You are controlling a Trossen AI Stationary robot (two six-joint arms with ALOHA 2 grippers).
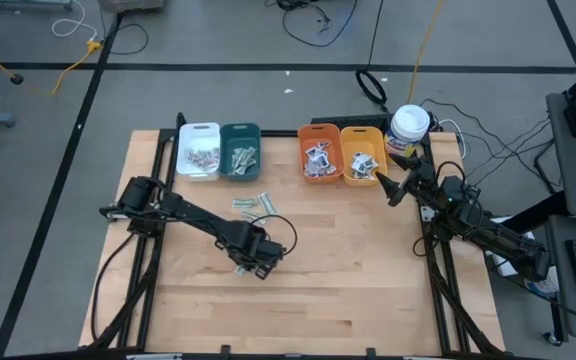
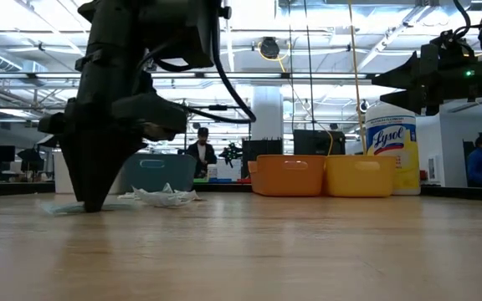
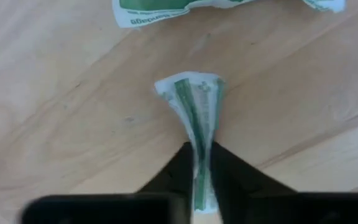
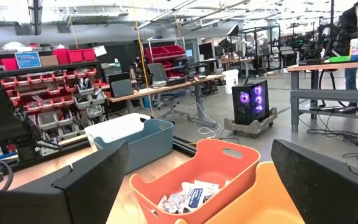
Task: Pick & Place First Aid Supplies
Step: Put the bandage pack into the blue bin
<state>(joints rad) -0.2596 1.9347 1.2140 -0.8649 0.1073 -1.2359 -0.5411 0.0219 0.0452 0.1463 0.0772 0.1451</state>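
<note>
A narrow white packet with green print (image 3: 194,102) lies on the wooden table, and my left gripper (image 3: 202,163) is shut on it, pointing down at the table's middle left (image 1: 258,262). In the low view its fingertips (image 2: 92,203) reach the tabletop. More white-and-green packets (image 1: 252,205) lie loose a little farther back. My right gripper (image 1: 388,188) waits open at the right, level above the table, near the yellow bin (image 1: 362,155). My left gripper pinches the packet between its two fingers (image 3: 229,171) at the packet's near part (image 3: 199,149), coming from above and pointing down. The packet is squeezed into a lengthwise ridge there. Its far end (image 3: 188,87) fans out flat on the table.
Along the far edge stand a white bin (image 1: 200,150), a teal bin (image 1: 240,150), an orange bin (image 1: 319,152) and the yellow one, all with packets in them. A white canister with a yellow label (image 1: 408,128) stands at the far right. People show in the room beyond.
</note>
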